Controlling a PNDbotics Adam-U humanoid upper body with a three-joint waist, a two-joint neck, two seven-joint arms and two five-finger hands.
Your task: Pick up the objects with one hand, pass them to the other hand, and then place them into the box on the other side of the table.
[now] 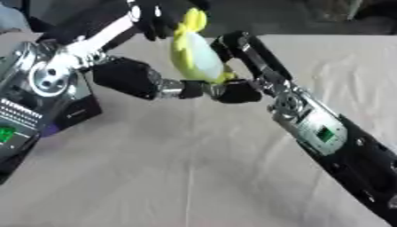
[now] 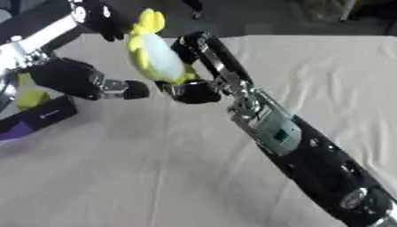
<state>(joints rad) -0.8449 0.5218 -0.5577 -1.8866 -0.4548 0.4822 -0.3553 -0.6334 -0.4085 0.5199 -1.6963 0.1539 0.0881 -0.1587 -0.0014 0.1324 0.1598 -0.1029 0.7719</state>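
While the toy (image 1: 194, 51) is held up above the far middle of the table (image 1: 194, 177), it is gripped from below and the right by the right hand (image 1: 240, 66), fingers curled round it. The left hand (image 1: 132, 75) is seen just beside it, open and not yet holding the toy. A dark box (image 2: 43, 116) is seen at the left edge. Wide bare cloth is left in front and to the far right.
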